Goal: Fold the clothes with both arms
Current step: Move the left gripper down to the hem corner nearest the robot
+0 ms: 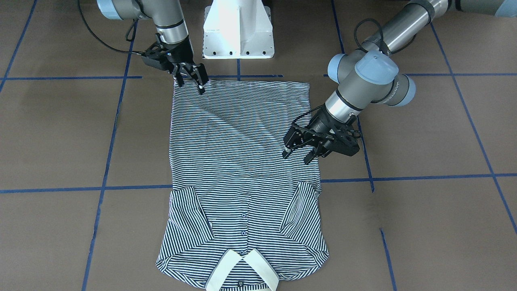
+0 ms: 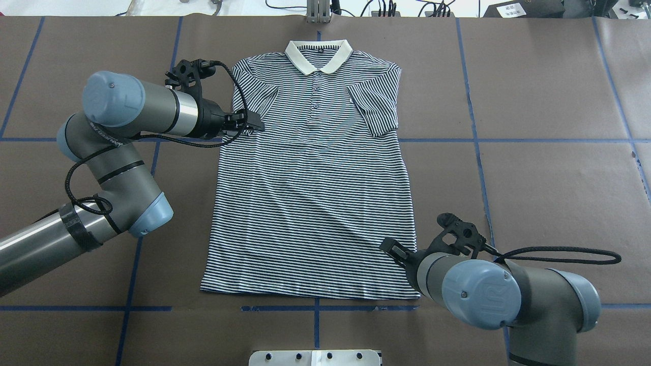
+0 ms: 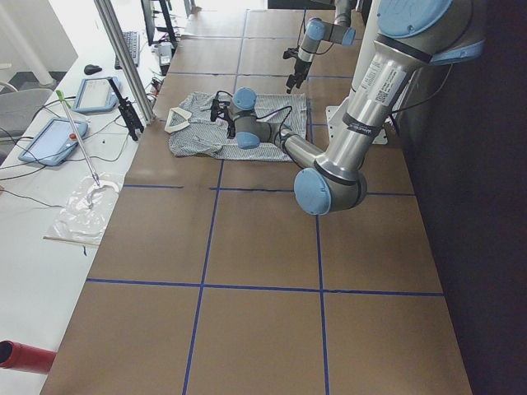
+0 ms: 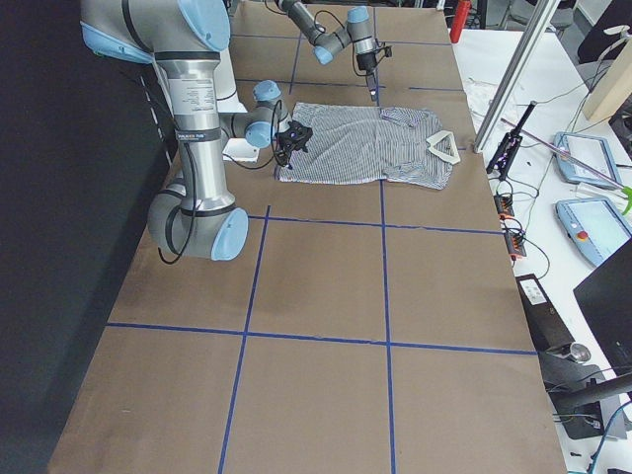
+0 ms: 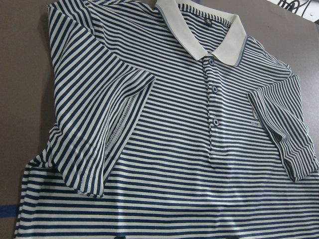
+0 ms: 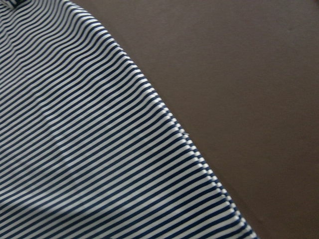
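Note:
The striped polo shirt (image 1: 242, 153) (image 2: 315, 203) lies flat and face up on the brown table, its cream collar (image 2: 319, 53) at the far side and both sleeves folded inward. My left gripper (image 1: 298, 155) (image 2: 256, 125) hovers open over the shirt's side edge just below the sleeve. Open as well, my right gripper (image 1: 190, 85) (image 2: 395, 250) sits at the hem corner nearest the robot. The left wrist view shows the collar (image 5: 199, 35), the placket and a sleeve. The right wrist view shows the shirt's edge (image 6: 75, 149) on the table. Neither wrist view shows any fingers.
The white pedestal base (image 1: 238, 32) (image 2: 315, 357) stands behind the hem. Blue tape lines (image 1: 105, 188) cross the brown table cover. A white side bench with tablets (image 3: 58, 140) (image 4: 592, 163) and a metal post (image 3: 123, 58) runs beyond the collar end.

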